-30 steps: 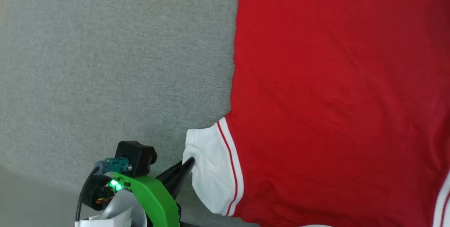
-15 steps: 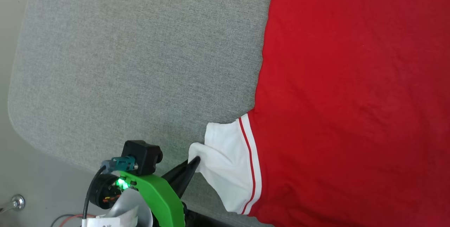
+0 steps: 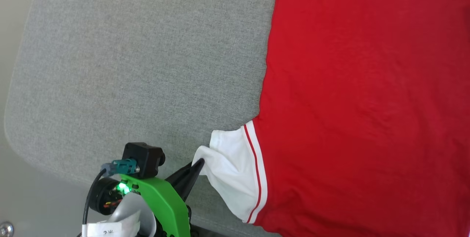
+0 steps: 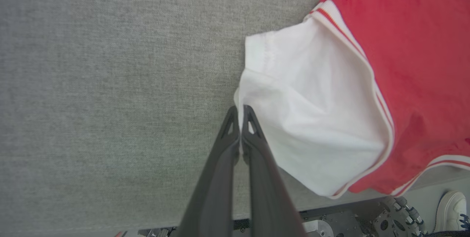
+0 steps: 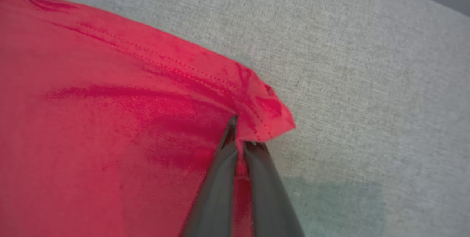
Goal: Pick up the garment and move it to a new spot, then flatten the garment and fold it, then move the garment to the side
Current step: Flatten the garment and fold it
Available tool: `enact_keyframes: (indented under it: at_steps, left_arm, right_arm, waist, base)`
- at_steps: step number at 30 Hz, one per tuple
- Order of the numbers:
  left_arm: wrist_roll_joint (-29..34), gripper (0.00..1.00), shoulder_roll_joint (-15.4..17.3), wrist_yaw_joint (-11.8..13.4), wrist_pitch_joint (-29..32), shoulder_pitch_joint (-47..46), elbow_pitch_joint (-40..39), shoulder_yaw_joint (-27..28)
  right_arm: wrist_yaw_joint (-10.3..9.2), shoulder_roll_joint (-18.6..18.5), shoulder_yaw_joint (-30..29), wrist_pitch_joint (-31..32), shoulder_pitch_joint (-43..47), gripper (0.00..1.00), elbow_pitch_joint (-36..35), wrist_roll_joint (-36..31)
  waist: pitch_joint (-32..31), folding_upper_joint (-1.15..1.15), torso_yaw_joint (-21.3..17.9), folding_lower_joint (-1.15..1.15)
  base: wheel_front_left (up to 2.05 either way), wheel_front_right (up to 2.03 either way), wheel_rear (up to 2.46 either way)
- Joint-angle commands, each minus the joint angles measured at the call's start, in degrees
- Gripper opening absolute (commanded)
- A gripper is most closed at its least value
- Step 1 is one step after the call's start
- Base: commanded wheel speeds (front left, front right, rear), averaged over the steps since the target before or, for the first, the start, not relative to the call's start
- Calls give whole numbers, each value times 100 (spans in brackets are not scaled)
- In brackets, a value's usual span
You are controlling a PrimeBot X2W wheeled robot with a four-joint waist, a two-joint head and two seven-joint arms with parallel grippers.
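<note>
While left fingers (image 4: 257, 149) pinch the garment's (image 3: 360, 101) sleeve, right fingers (image 5: 220, 156) clench its corner.

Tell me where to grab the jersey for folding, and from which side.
Pinch the jersey at its edges: the white sleeve cuff and the red hem corner, coming in low from over the grey surface. It lies flat, so only edges offer a lip. The left gripper and right gripper are shut there.

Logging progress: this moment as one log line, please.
left gripper: shut on garment sleeve edge | right gripper: shut on red hem corner | garment: spread on grey surface
</note>
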Motion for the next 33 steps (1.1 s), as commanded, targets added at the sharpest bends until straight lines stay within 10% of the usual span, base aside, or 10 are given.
enact_keyframes:
  at_steps: [1,33]
  left_arm:
    - [22,0,9,39,-12,-123,21,38]
    - [-238,0,133,390,8,669,454,255]
  right_arm:
    - [-3,-14,56,-3,299,0,139,51]
    - [-3,65,-555,-1426,4416,0,-779,1197]
  waist:
    - [-220,0,-183,0]
    - [-2667,0,-1573,0]
  base:
    - [0,0,0]
    - [0,0,0]
